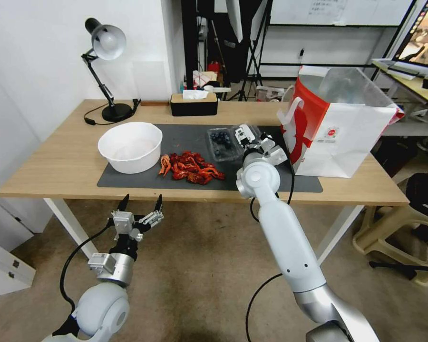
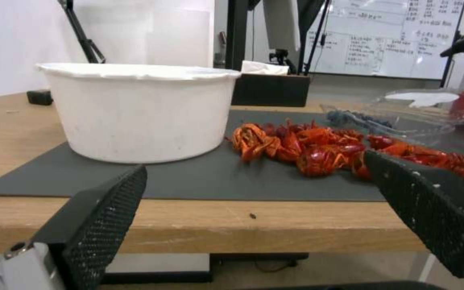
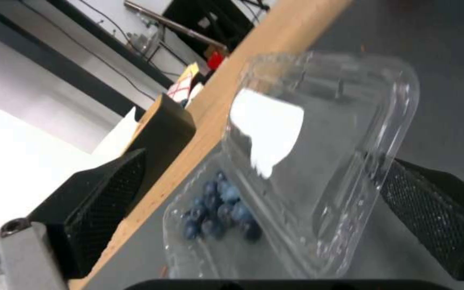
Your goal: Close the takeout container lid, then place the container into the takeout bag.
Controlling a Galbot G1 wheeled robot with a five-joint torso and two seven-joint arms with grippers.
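Note:
The takeout container [image 1: 220, 141] is a small clear clamshell holding dark blueberries [image 3: 218, 213], lying on the grey mat between the crayfish and the takeout bag [image 1: 347, 135]. Its lid [image 3: 323, 153] stands half raised and tilted over the tray, with a white patch on it. My right gripper [image 1: 248, 137] is right at the container's bag side, open, with one finger [image 3: 98, 205] on each side of the raised lid. The white bag with red sides stands open at the table's right end. My left gripper [image 1: 140, 206] hangs open just above the table's front edge.
A big white bowl [image 1: 130, 146] and a heap of red crayfish [image 1: 192, 168] lie on the grey mat [image 1: 142, 178]. A desk lamp [image 1: 107, 45] and a black tissue box [image 1: 194, 103] stand at the back. A stool [image 1: 390, 228] stands by the table's right end.

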